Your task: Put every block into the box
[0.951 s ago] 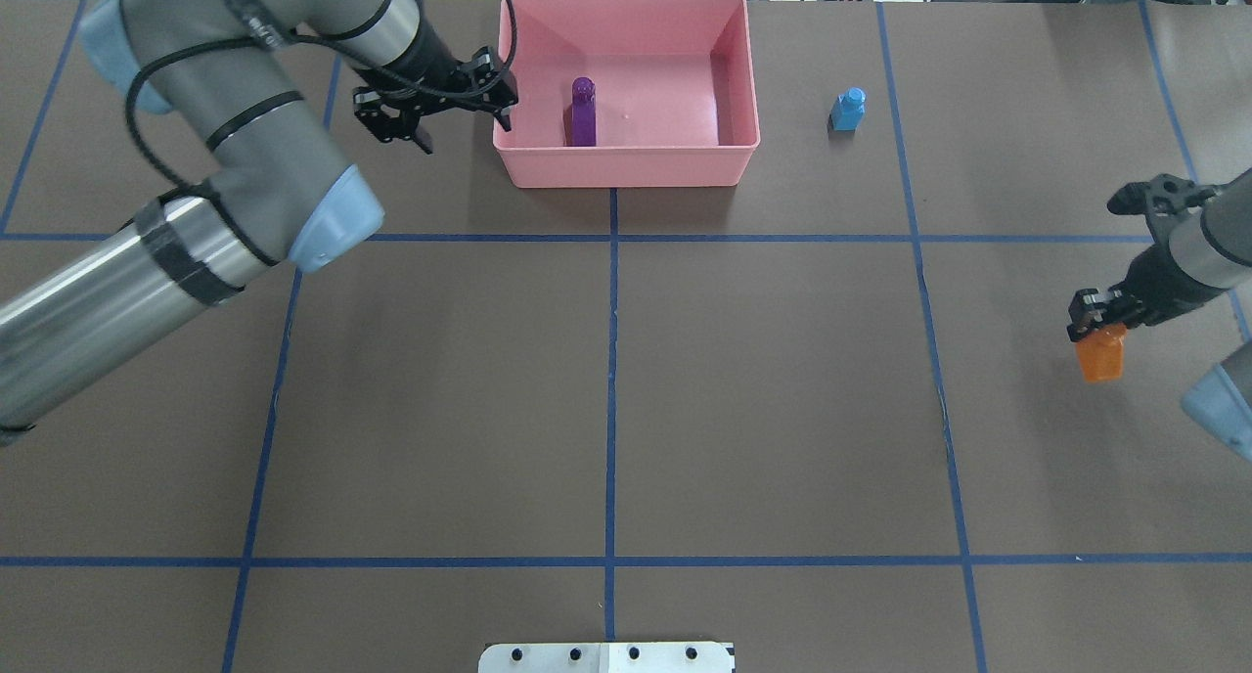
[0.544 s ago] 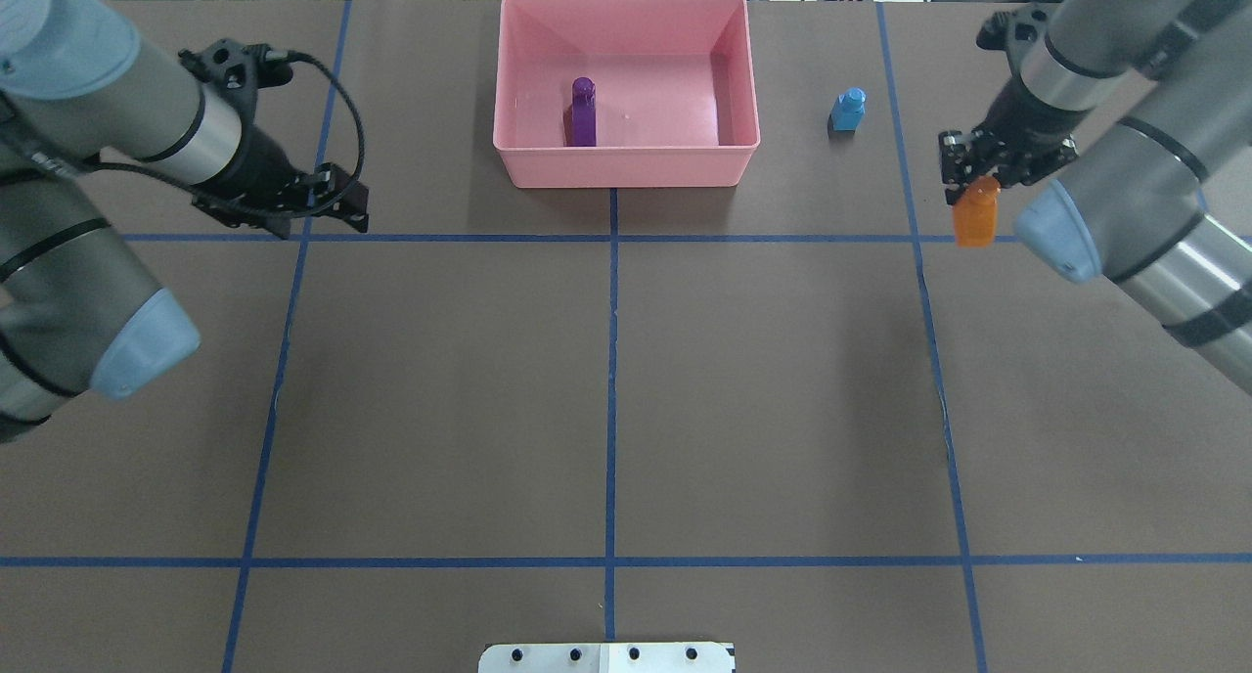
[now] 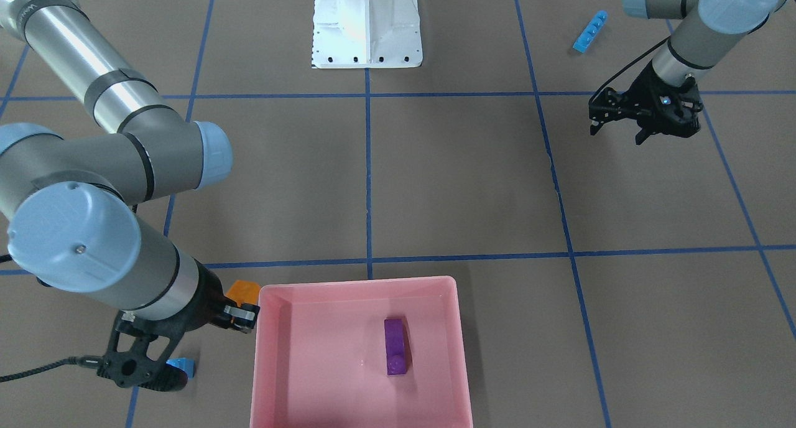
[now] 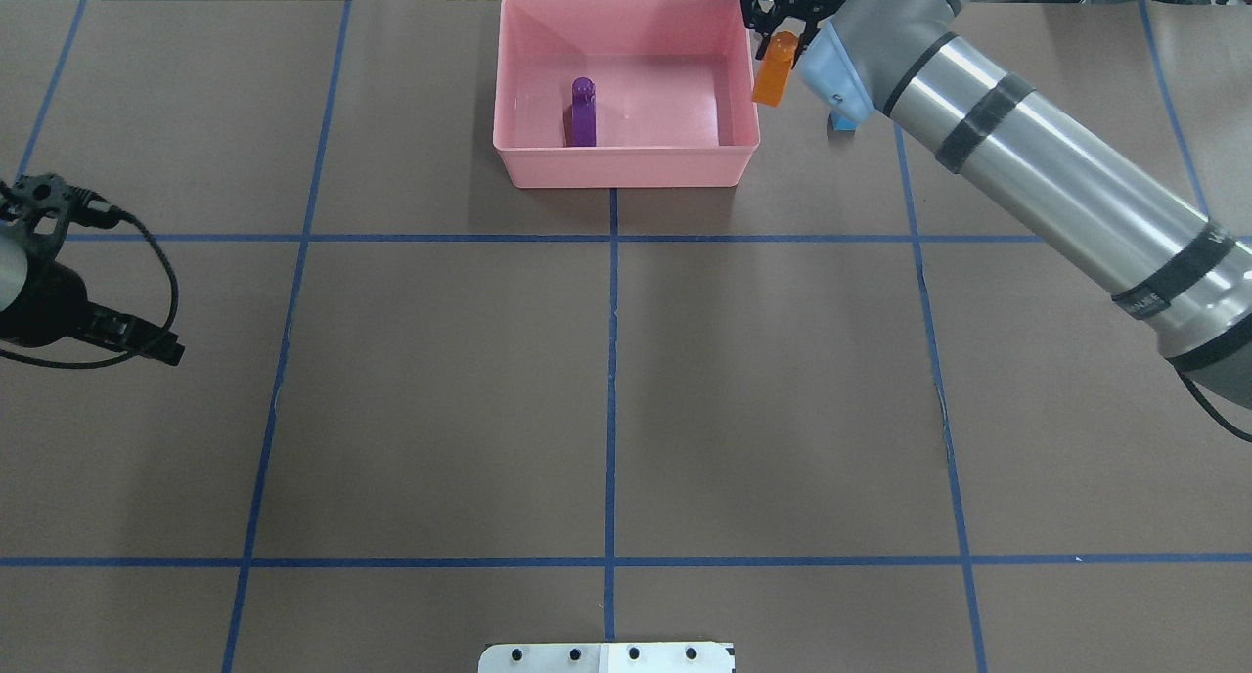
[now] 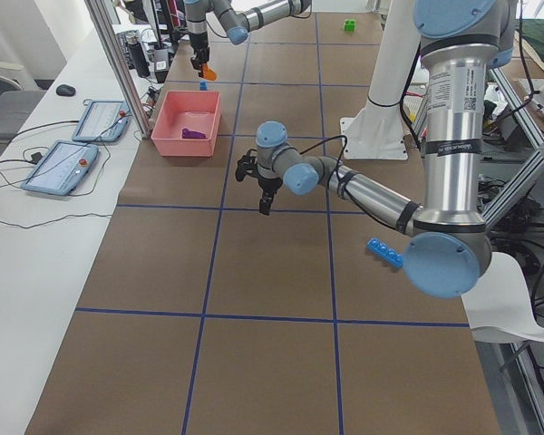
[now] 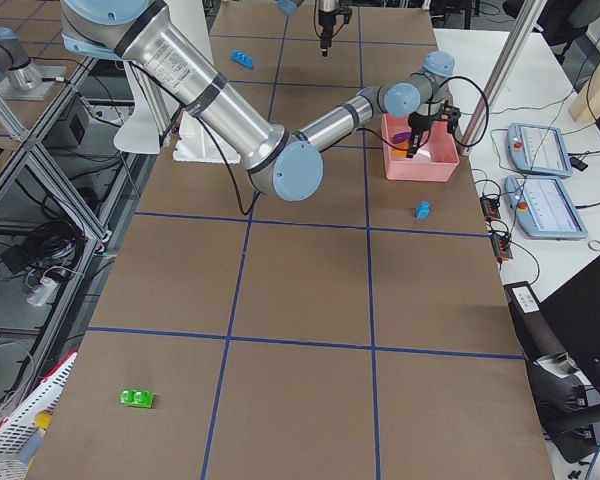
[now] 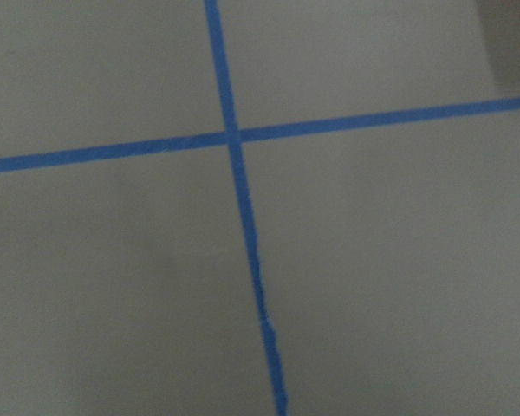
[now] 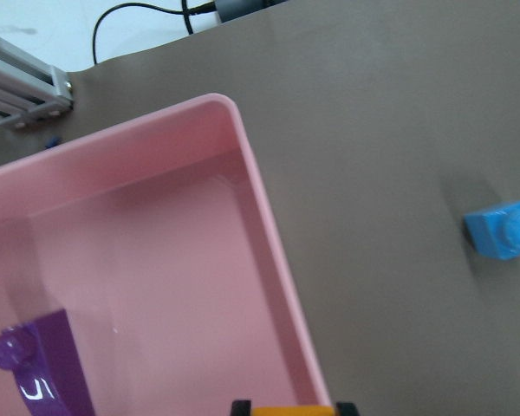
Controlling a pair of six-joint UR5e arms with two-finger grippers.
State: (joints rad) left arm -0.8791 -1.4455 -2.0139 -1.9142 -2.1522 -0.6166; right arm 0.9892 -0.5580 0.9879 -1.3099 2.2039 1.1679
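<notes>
left jaws hang over the bench (image 4: 782, 409) at the near left, spread and empty; further back the pink box (image 4: 626, 169) has the purple block (image 4: 583, 111) lying inside; right jaws are pinching the orange block (image 4: 775, 67) in the air just beside the box's right wall; small blue block (image 8: 503, 230) sits on the bench right of that

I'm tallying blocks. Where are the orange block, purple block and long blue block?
orange block (image 4: 773, 70), overhead view, middle of its side.
purple block (image 3: 395, 344), front-facing view, middle of its top.
long blue block (image 3: 589, 32), front-facing view, middle of its length.
</notes>
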